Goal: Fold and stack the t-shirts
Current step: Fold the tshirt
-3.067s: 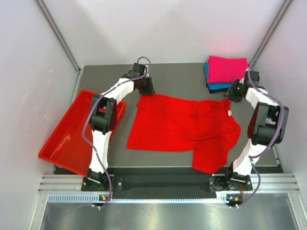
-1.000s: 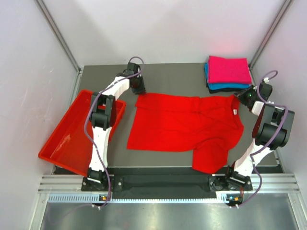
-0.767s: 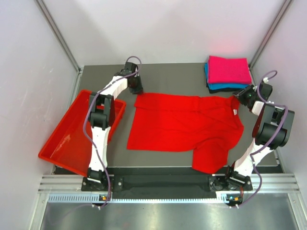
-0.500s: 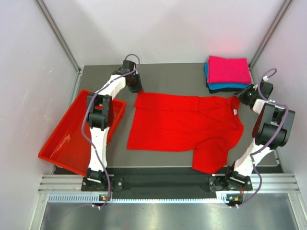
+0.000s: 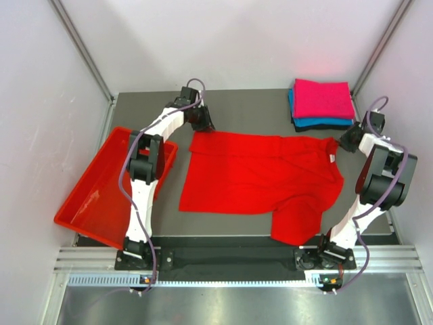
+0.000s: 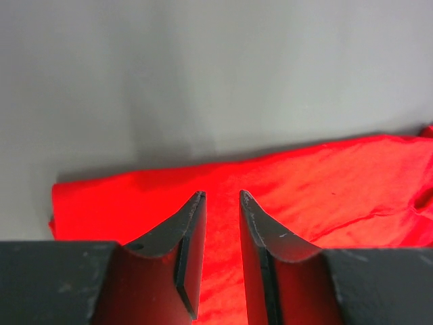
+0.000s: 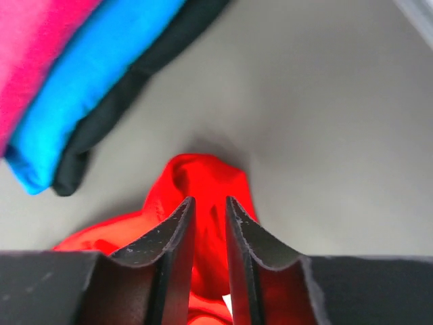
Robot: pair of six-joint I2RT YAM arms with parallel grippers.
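Note:
The bright red t-shirt (image 5: 257, 176) lies spread flat on the grey table (image 5: 250, 108), one sleeve hanging toward the near edge. My left gripper (image 5: 203, 123) is at its far left corner; its jaws (image 6: 221, 193) stand a narrow gap apart above flat red cloth (image 6: 325, 176). My right gripper (image 5: 347, 139) is at the far right corner; its jaws (image 7: 207, 199) are a narrow gap apart over a raised hump of red cloth (image 7: 203, 172). The magenta-pink shirt (image 5: 323, 98) lies folded on the teal-blue one (image 5: 308, 122), with the black one (image 7: 122, 88) at the bottom.
A rigid red plastic tray (image 5: 95, 189) sits tilted off the table's left edge beside the left arm. The folded stack stands at the far right corner, close to the right gripper. Walls close in on both sides.
The shirt's far edge was pulled out straight to the right. Since then the right wrist has drawn back toward the right, and the left gripper has shifted slightly right at the corner.

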